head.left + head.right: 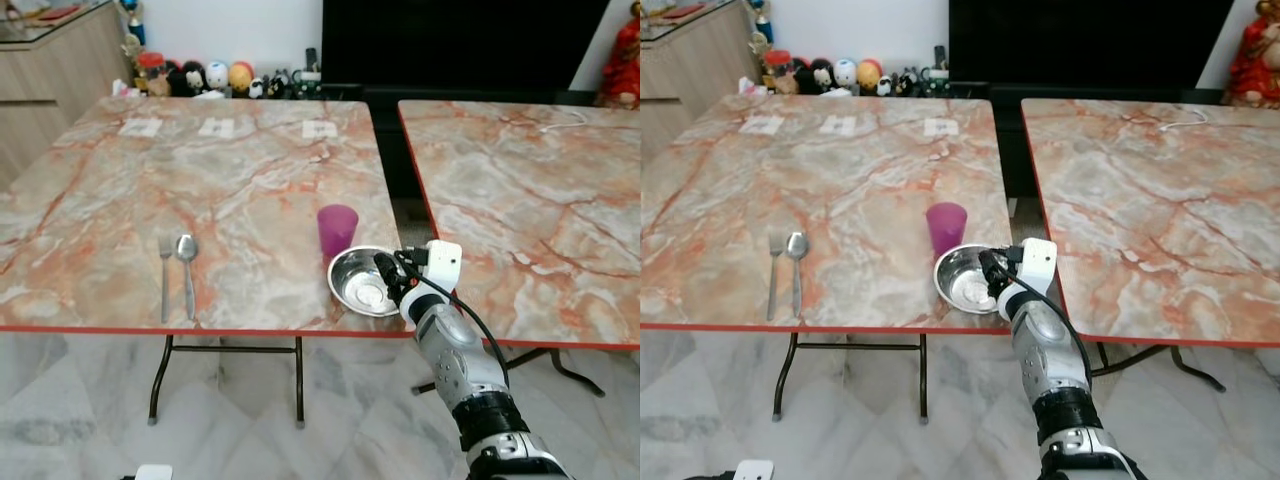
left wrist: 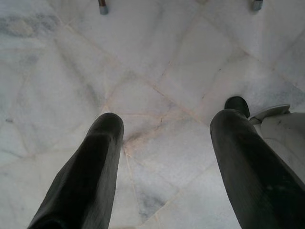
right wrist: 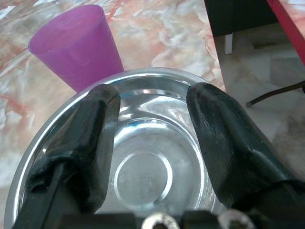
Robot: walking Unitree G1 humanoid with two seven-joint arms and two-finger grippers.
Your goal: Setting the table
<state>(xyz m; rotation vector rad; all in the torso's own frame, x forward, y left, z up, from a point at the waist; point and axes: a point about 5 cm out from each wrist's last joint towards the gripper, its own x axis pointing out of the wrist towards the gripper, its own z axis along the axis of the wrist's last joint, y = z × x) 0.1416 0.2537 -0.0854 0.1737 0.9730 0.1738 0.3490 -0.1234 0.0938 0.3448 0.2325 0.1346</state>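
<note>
A steel bowl (image 1: 362, 282) sits at the front right corner of the left marble table (image 1: 230, 190), close to the edge. Just behind the bowl stands a purple cup (image 1: 337, 230). My right gripper (image 1: 385, 270) reaches over the bowl from the near right side. In the right wrist view its fingers (image 3: 100, 124) are spread open above the bowl's hollow (image 3: 143, 176), with the cup (image 3: 76, 45) beyond them. A fork (image 1: 165, 275) and a spoon (image 1: 187, 265) lie side by side at the front left. My left gripper (image 2: 167, 124) hangs open over the floor.
A second marble table (image 1: 530, 200) stands to the right across a narrow gap, with a white cable (image 1: 565, 125) at its far edge. Three paper squares (image 1: 140, 127) lie along the left table's far side. Toys (image 1: 200, 78) line the wall; a wooden cabinet (image 1: 50, 70) stands far left.
</note>
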